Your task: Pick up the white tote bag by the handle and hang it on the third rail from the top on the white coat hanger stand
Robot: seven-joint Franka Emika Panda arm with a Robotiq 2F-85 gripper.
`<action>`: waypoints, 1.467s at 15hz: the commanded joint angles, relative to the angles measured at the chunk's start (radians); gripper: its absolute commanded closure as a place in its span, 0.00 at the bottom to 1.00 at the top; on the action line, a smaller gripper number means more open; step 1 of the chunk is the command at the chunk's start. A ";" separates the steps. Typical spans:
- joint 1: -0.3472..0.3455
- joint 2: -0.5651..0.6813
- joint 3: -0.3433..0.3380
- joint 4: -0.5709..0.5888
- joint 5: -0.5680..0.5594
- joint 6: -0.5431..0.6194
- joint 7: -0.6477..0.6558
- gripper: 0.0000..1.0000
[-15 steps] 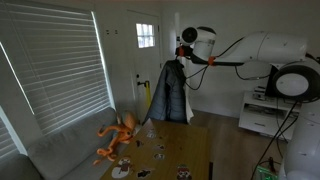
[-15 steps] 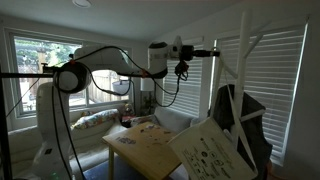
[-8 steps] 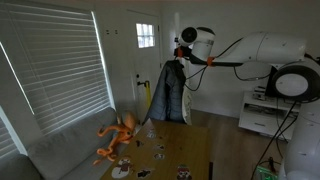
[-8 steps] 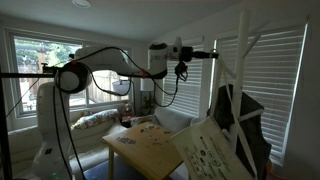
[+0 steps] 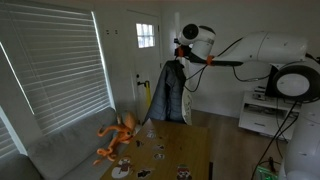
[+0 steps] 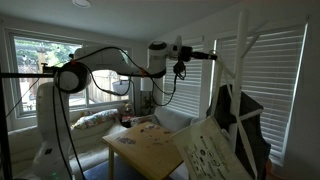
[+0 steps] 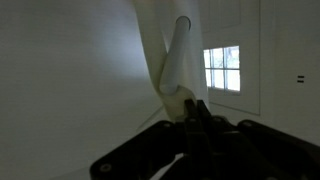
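My gripper is high up at the white coat stand, pointing sideways at it. In the wrist view its dark fingers are pressed together with a bit of white handle at their tips. This is just above the tip of a white rail that slants up off the post. The white tote bag, printed with small figures, hangs tilted low beside the stand. The strap between the bag and my fingers is visible.
A dark jacket hangs on the stand. A wooden table with small items stands below. An orange octopus toy lies on a grey sofa. Window blinds are at the side.
The tote bag has swung slightly, and its top edge now tilts more steeply. The gripper and arm have barely moved.
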 commanded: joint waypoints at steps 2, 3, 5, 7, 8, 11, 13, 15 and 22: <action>0.002 -0.032 0.002 0.004 -0.002 -0.006 -0.002 0.99; 0.002 -0.038 0.002 0.004 -0.010 -0.008 0.004 0.99; 0.001 -0.053 0.002 -0.004 -0.004 -0.006 -0.004 0.99; 0.001 -0.058 0.001 -0.006 -0.006 -0.005 -0.008 0.99; -0.001 -0.051 0.000 0.001 -0.004 0.001 -0.007 0.99; -0.008 -0.028 -0.009 0.023 0.002 0.026 0.001 0.99; -0.012 -0.024 -0.014 0.029 0.003 0.025 0.000 0.99; -0.014 -0.022 -0.020 0.033 0.002 0.024 -0.002 0.99; -0.024 0.017 -0.037 0.049 0.052 0.113 -0.028 0.99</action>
